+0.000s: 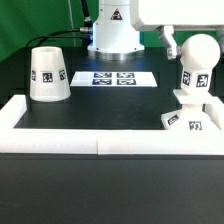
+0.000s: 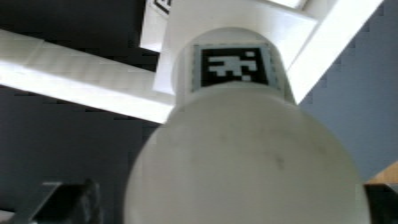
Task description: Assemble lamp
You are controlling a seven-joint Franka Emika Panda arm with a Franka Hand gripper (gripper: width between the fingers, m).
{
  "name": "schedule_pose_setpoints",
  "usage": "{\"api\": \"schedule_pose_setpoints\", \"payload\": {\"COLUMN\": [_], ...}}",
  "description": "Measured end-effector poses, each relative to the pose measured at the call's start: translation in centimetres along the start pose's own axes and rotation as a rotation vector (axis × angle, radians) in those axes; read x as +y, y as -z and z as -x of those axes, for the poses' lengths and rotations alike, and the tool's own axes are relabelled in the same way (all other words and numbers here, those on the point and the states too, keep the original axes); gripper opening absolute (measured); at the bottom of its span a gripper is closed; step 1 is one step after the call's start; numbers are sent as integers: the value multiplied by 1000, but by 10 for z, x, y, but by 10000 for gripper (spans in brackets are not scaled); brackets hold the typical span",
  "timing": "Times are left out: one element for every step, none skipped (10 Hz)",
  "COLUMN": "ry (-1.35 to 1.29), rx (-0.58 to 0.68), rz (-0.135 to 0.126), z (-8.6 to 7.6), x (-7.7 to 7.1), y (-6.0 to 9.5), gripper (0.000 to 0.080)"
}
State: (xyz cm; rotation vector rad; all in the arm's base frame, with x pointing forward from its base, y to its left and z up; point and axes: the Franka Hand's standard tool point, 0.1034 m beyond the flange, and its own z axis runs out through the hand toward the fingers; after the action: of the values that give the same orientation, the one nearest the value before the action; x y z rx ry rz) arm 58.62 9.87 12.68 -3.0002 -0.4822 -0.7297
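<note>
— On what kind of surface?
— On a black table (image 1: 110, 105), closed in by a low white wall (image 1: 100, 143) along the front and both sides.
— And directly on it?
— Toward the exterior view's left, the lamp shade (image 1: 47, 73), standing wide end down. At the back middle, the marker board (image 1: 112, 77), flat, just before the robot pedestal (image 1: 112, 38). In the front corner on the exterior view's right, the lamp base (image 1: 186, 118), just beside the wall.

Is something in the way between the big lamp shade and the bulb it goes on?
Nothing visible blocks that path: the shade stands at the exterior view's left, the bulb on the base at its right. Only the tool is right up at the bulb.
</note>
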Motion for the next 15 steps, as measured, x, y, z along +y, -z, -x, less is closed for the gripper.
{"api": "schedule_pose_setpoints", "payload": {"ry": [0, 0, -1, -2, -2, -3, -3, -5, -9, -12, -13, -14, -14, -15, -21], "rx": [-7, -14, -20, -20, -18, -18, -27, -34, -39, -39, -39, -47, -68, -73, -121], "rz": [-2, -5, -7, -6, -5, -5, -8, -9, -7, -5, -4, -5, -12, -12, -26], "z": [-1, -3, -5, -7, -8, -8, -9, -9, -9, -9, -9, -7, -5, -4, 0], "x": [0, 0, 1, 2, 3, 3, 3, 4, 7, 10, 11, 11, 10, 11, 8], "y": [3, 7, 11, 14, 16, 16, 16, 16, 16, 16, 15, 14, 13, 12, 11], "gripper": [691, 698, 698, 698, 698, 698, 698, 698, 698, 698, 698, 698, 698, 698, 698]}}
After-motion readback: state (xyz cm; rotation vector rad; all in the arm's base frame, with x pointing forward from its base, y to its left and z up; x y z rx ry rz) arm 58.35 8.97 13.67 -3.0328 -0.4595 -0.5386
